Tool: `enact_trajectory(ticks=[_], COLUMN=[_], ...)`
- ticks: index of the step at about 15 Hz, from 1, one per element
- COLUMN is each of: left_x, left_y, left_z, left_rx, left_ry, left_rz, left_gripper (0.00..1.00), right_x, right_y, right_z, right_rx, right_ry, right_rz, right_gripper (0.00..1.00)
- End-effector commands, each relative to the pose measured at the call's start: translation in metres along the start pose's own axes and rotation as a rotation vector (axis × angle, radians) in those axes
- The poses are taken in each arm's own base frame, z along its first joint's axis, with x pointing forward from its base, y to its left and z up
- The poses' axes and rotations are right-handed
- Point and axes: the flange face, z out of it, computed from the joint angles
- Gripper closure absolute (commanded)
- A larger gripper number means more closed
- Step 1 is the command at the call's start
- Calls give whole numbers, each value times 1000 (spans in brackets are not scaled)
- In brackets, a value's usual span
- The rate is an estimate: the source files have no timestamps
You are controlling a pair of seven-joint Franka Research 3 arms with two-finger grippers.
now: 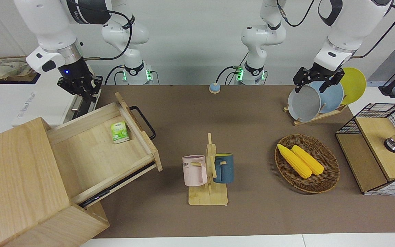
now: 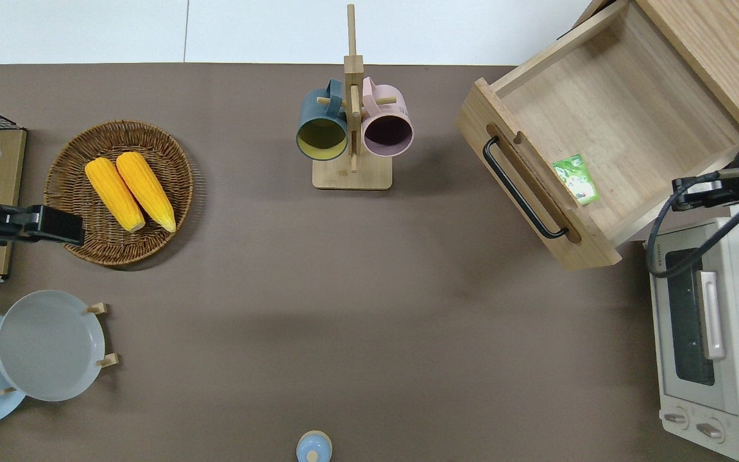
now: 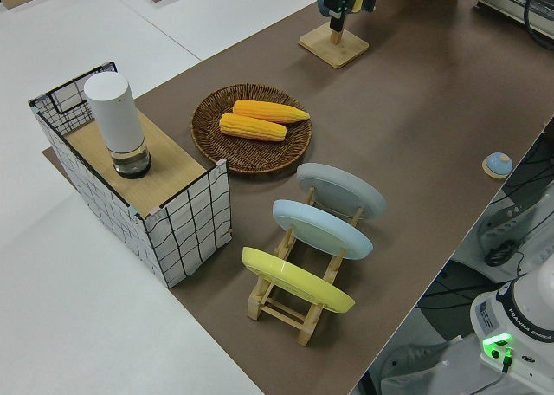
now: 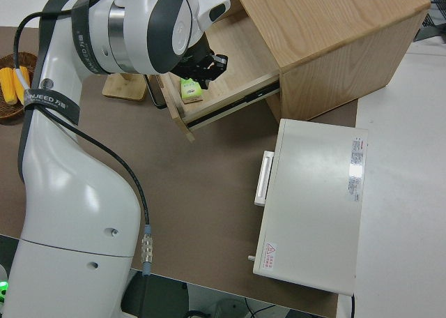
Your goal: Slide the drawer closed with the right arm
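Observation:
The pale-wood drawer (image 1: 91, 154) stands pulled far out of its cabinet (image 1: 15, 178), at the right arm's end of the table. Its black bar handle (image 1: 143, 121) faces the table's middle. A small green box (image 1: 119, 132) lies inside against the front panel. In the overhead view the drawer (image 2: 620, 109) is partly hidden, but its handle (image 2: 523, 189) is fully visible. My right gripper (image 1: 81, 90), with a blue wrist light, hangs over the drawer's side wall nearer to the robots (image 2: 693, 192). It is not touching the handle. My left arm is parked, its gripper (image 1: 315, 82) open.
A white toaster oven (image 2: 709, 333) stands beside the drawer, nearer to the robots. A mug rack (image 1: 207, 171) holds a pink and a blue mug at mid-table. A wicker basket (image 1: 331, 168) with corn, a plate rack (image 1: 317, 99) and a wire-mesh box (image 1: 379, 151) lie toward the left arm's end.

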Motion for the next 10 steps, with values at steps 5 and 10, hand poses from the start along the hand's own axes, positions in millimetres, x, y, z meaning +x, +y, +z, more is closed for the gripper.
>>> enact_trajectory(ticks=[5, 10], left_x=[1, 2], left_y=[-1, -1], left_z=[-4, -3], left_rx=[16, 16], left_ry=[-5, -7], left_rz=[9, 9], left_gripper=[7, 7], right_x=[-14, -20], right_y=[-3, -28], right_z=[-18, -35], right_rx=[-1, -36], right_ry=[-33, -35], right_rz=[-33, -46], right_gripper=[1000, 1000])
